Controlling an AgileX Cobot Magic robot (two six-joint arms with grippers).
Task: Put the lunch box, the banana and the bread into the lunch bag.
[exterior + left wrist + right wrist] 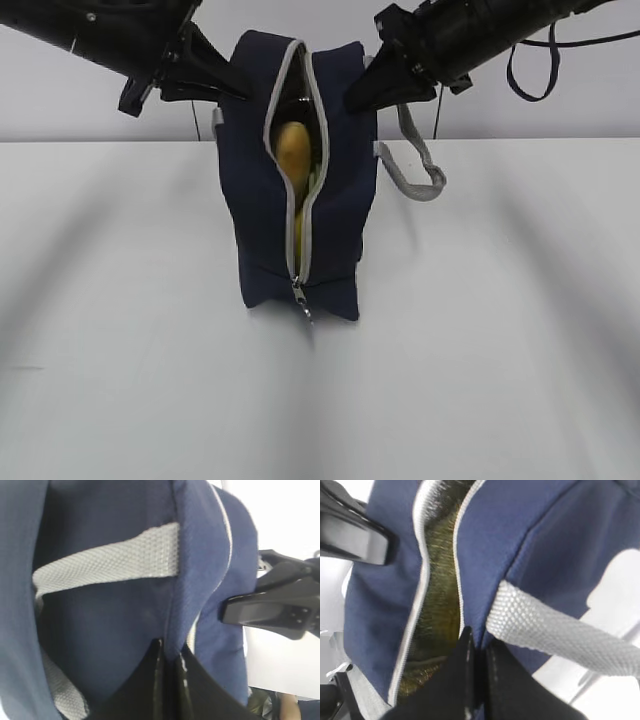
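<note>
The navy lunch bag [340, 200] stands upright on the white table [500, 350], its grey-trimmed zipper opening facing the exterior camera and gaping at the top. A golden-brown rounded piece, seemingly the bread [292, 150], shows in the gap, with a yellow strip [298, 228] below it that may be the banana. The lunch box is hidden. My left gripper [245, 92] is shut on the bag's upper left edge [170, 652]. My right gripper [350, 100] is shut on the upper right edge [479, 645], beside the grey handle [545, 625].
A grey webbing handle [415, 165] hangs off the bag's right side. The ring zipper pull [303, 300] sits low on the bag's front. A white wall stands behind the table. Each wrist view shows the other gripper's fingers [270, 610] [355, 535] against the bag.
</note>
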